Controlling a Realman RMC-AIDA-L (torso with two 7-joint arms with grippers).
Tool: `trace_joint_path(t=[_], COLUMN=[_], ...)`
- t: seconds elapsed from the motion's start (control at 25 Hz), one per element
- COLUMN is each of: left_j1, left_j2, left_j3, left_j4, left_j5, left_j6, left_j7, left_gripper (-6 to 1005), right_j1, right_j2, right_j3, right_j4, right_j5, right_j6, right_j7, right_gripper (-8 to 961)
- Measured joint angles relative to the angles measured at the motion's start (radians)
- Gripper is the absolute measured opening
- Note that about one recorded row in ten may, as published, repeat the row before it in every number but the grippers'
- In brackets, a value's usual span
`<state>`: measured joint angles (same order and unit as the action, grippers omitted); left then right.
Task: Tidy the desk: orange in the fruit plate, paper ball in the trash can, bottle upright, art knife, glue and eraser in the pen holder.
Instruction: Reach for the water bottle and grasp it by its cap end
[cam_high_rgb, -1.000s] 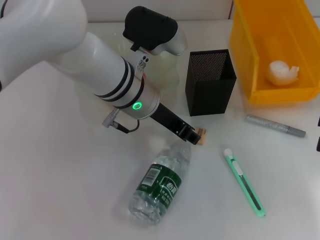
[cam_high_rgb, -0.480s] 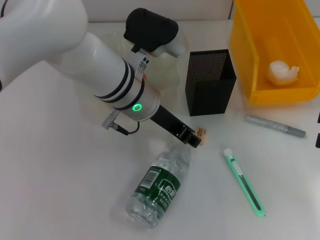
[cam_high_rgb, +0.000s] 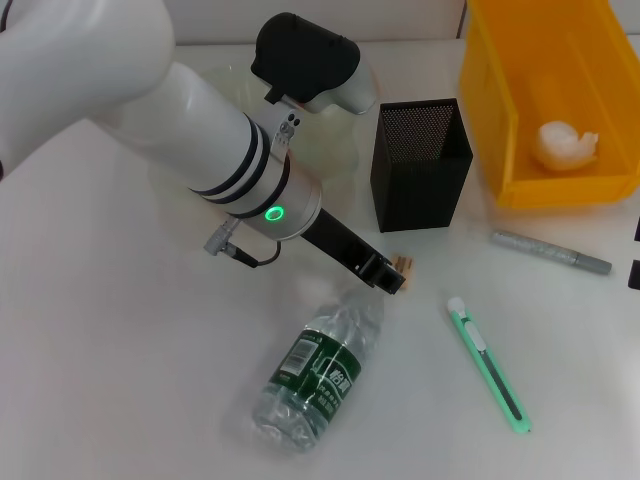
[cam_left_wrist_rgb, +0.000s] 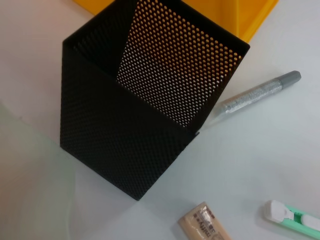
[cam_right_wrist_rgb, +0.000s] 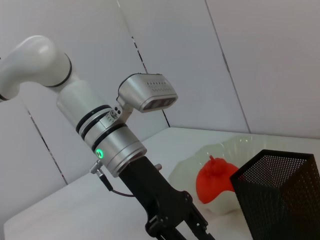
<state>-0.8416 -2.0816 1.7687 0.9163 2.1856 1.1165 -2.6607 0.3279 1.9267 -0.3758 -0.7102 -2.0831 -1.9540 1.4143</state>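
Observation:
A clear water bottle (cam_high_rgb: 318, 370) with a green label lies on its side on the white table. My left gripper (cam_high_rgb: 386, 276) is at its neck, shut on the cap end, which it hides. A tan eraser (cam_high_rgb: 403, 265) lies right beside the gripper and also shows in the left wrist view (cam_left_wrist_rgb: 205, 223). The green art knife (cam_high_rgb: 487, 365) lies to the right. The silver glue pen (cam_high_rgb: 550, 251) lies farther right. The black mesh pen holder (cam_high_rgb: 420, 165) stands behind them. The orange (cam_right_wrist_rgb: 214, 178) sits in the translucent fruit plate (cam_right_wrist_rgb: 235, 150). The paper ball (cam_high_rgb: 567, 143) lies in the yellow bin (cam_high_rgb: 500, 110).
My left arm (cam_high_rgb: 200, 130) reaches across the table and hides most of the fruit plate (cam_high_rgb: 335, 150) in the head view. My right gripper (cam_high_rgb: 634, 272) shows only as a dark bit at the right edge. The pen holder (cam_left_wrist_rgb: 150, 115) stands close to the yellow bin (cam_left_wrist_rgb: 250, 15).
My left gripper has closed further at the bottle's neck. The bottle has turned a little, its base swinging left and toward me.

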Motion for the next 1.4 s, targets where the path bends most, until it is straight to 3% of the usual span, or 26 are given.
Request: trace_joint_path(t=[0.24,0.44,0.76,1.0,1.12,1.16,1.4], left_j1=[0.006,0.075,0.151,0.277,0.302,0.345,0.382], left_j2=[0.000,0.004,0.010,0.011,0.011,0.012,0.013], left_j3=[-0.010,-0.038,-0.111,-0.204,-0.222,-0.263,-0.346], left_j4=[0.022,0.137,0.198,0.312,0.330,0.349,0.330], left_j5=[0.000,-0.023,-0.081,-0.184,-0.203,-0.238,-0.282], left_j6=[-0.007,-0.009,0.008,0.048,0.061,0.090,0.165], left_j7=[0.019,0.086,0.178,0.320,0.344,0.384,0.426], left_gripper=[438,432,423,416,413,412,186], right_j1=[0.002,0.008,0.021,0.043,0.049,0.052,0.069], right_j2=[0.000,0.001,-0.001,-0.001,0.000,0.001,0.000], right_j3=[0.000,0.000,0.001,0.019,0.021,0.022,0.026], right_j4=[0.000,0.005,0.014,0.014,0.014,0.014,0.020], right_j5=[0.001,0.001,0.003,0.003,0.003,0.003,0.003], right_j6=[0.015,0.022,0.045,0.046,0.046,0.046,0.049], right_j7=[0.000,0.000,0.006,0.014,0.019,0.021,0.025], right_gripper=[759,760,760,760,760,760,760])
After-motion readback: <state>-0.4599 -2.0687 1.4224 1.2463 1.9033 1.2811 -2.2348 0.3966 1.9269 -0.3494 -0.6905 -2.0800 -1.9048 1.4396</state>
